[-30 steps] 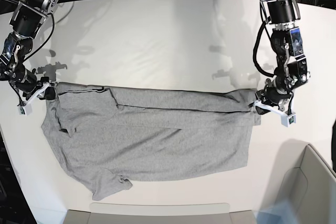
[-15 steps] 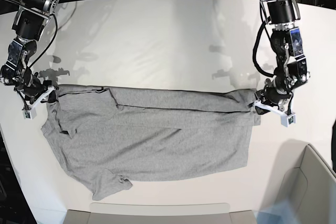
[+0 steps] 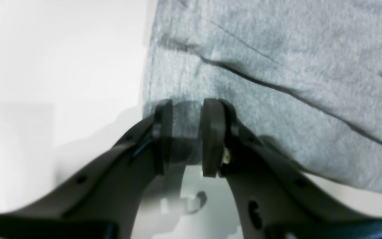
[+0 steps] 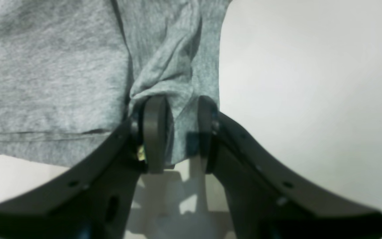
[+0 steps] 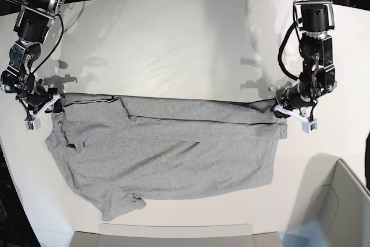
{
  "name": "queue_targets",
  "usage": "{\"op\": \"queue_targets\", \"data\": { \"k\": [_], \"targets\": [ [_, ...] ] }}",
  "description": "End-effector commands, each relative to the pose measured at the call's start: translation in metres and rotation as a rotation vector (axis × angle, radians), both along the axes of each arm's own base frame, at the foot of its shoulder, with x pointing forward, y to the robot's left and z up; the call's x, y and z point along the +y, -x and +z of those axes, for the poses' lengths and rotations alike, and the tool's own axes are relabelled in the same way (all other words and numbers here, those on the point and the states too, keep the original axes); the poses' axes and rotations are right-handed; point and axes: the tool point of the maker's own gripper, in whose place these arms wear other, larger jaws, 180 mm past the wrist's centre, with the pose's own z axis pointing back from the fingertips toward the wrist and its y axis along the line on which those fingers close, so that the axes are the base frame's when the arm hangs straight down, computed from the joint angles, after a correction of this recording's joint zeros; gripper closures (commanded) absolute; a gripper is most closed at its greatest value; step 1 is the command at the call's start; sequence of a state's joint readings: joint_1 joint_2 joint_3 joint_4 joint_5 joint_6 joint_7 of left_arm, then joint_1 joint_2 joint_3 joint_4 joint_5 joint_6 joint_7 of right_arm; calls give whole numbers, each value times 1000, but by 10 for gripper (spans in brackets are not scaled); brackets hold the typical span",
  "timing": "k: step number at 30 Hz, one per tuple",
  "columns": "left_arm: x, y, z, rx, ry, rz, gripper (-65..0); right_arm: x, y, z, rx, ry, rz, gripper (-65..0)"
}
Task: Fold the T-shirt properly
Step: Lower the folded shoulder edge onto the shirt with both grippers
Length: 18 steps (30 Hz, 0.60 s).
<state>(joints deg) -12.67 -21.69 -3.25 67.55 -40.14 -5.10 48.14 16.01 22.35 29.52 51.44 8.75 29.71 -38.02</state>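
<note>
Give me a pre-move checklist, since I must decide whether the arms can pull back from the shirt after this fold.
1. Left gripper released: cannot tell; jaws parted, T-shirt edge between them.
2. Right gripper released: ok; jaws parted, cloth loose between its pads.
3. Top fold lying flat: ok.
4. Lower sleeve tidy: not ok, crumpled.
5. Shirt fully on the table: ok.
</note>
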Motion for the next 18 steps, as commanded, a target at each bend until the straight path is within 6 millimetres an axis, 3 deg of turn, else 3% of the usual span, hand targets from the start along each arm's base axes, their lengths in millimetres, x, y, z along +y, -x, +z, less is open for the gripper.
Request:
{"op": "queue_targets", "data": {
  "k": [1,18],
  "targets": [
    [9,-10,12,-28,-26,7,-168,-6,8,-3,51,28,6,-165],
    [38,-12,20,-43,-104,71,-158,-6,8,-4,53,28,8,-165]
  ]
}}
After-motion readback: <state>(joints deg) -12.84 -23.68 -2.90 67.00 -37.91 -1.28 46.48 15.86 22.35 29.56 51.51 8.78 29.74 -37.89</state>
